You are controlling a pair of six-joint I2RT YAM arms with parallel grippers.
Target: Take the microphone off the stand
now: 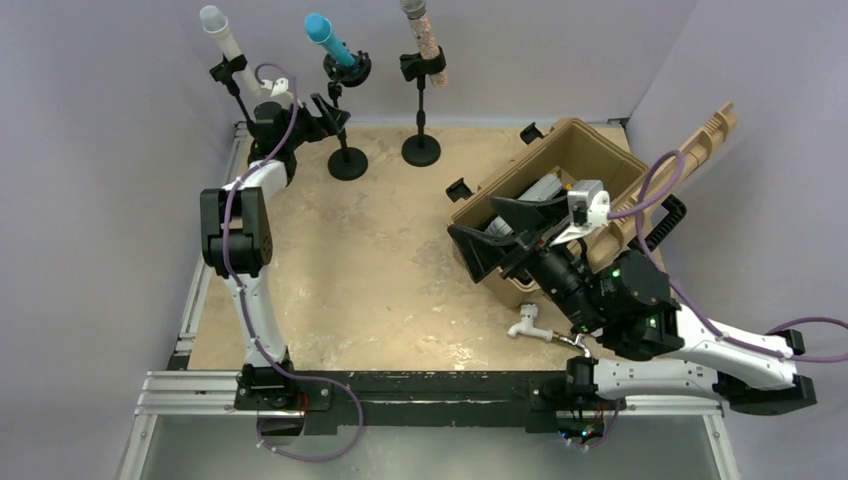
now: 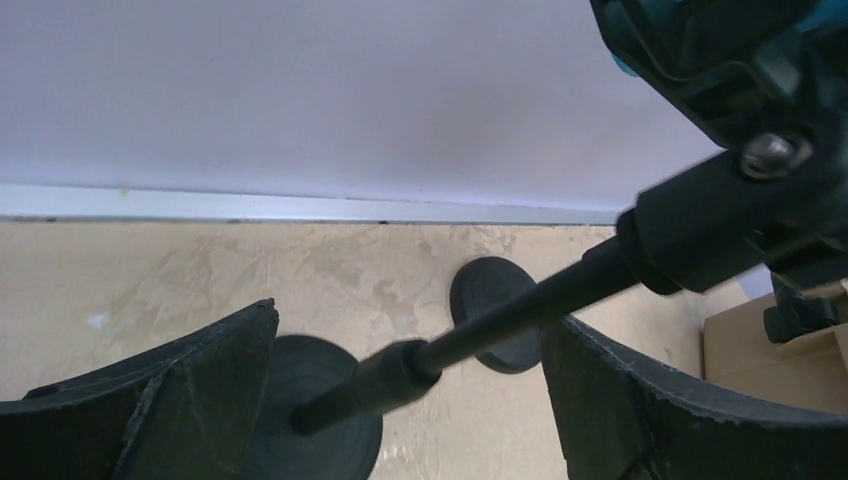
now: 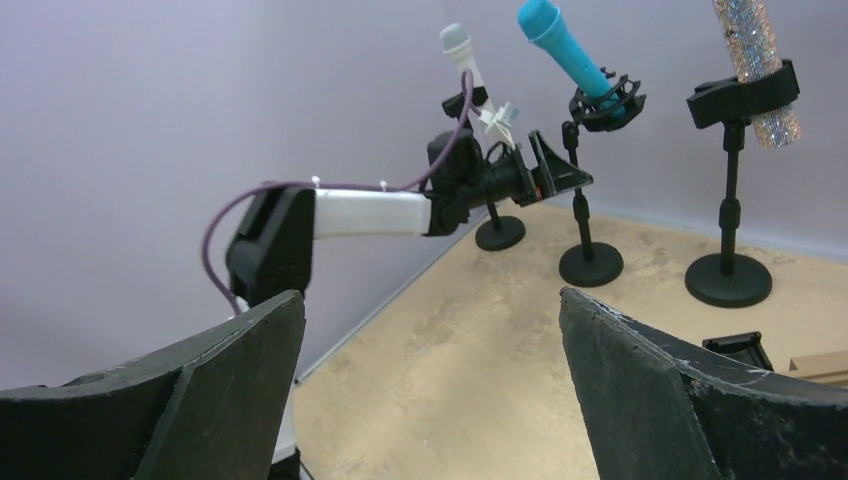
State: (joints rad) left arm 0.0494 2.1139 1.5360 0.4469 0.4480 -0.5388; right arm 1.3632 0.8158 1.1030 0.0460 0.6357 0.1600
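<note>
Three microphones [image 1: 328,38] on stands [image 1: 347,163], case [image 1: 612,158] nearby

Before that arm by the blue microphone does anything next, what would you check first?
1. Left tool open: ok, jaws wide apart.
2. Left tool aimed at the blue microphone: not ok, it straddles the stand pole below the clip.
3. Microphone seated in that clip: ok.
4. Clearance from the white microphone's stand: cannot tell.
5. Right tool out of the way: ok, open, over the tan case.
</note>
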